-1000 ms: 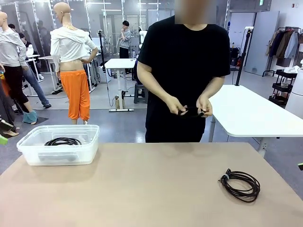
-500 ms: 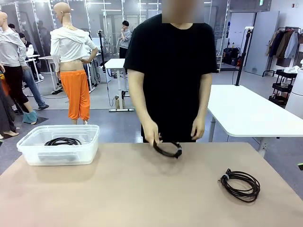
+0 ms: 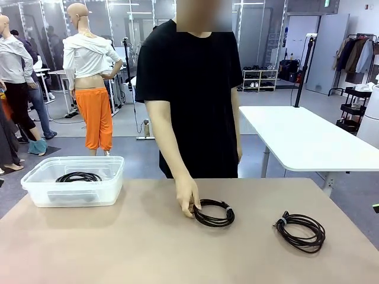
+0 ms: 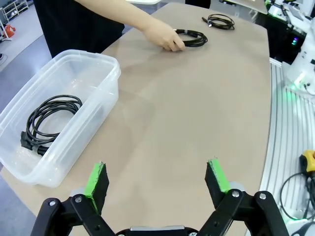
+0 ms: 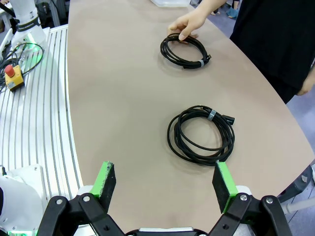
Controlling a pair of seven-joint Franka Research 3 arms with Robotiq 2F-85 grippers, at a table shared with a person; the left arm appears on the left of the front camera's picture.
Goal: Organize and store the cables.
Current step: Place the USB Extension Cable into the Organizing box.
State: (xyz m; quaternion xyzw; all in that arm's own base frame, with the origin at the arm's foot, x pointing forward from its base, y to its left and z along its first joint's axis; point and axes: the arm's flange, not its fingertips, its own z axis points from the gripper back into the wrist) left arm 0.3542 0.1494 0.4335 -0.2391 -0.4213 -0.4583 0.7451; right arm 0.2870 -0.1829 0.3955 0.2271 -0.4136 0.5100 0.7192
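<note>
- The left hand (image 4: 157, 174) hangs over the near left part of the counter (image 4: 197, 113). Its green-padded fingers are spread wide with nothing between them.
- The right hand (image 5: 165, 177) hovers over the counter's near right part. Its jaws are also wide apart and empty.
- A clear plastic bin (image 3: 71, 192) sits at the counter's far left corner. The first coiled cable (image 3: 78, 177) lies flat on its floor.
- The second coiled cable (image 3: 214, 223) lies on the counter near the far edge, about midway along it.
- The person's hand (image 3: 188, 201) rests against the left rim of that coil, fingers touching the cord.
- The third coiled cable (image 3: 320, 241) lies toward the right edge, well apart from the second. A small pale tie (image 3: 283, 221) binds it on its left side, and a plug end shows in the right wrist view.
- The person stands at the far edge in a black shirt, one arm reaching down over that edge. In the left wrist view the arm stretches across the counter beyond the bin, between the bin and the second coil.
- Only bare counter lies between the right hand and the third coil.
- A white table (image 3: 308, 142) stands behind the person, beyond the counter's far right corner.
- A ribbed metal strip (image 5: 34, 128) runs beside the counter, and a red-topped button (image 5: 10, 73) sits on it.
</note>
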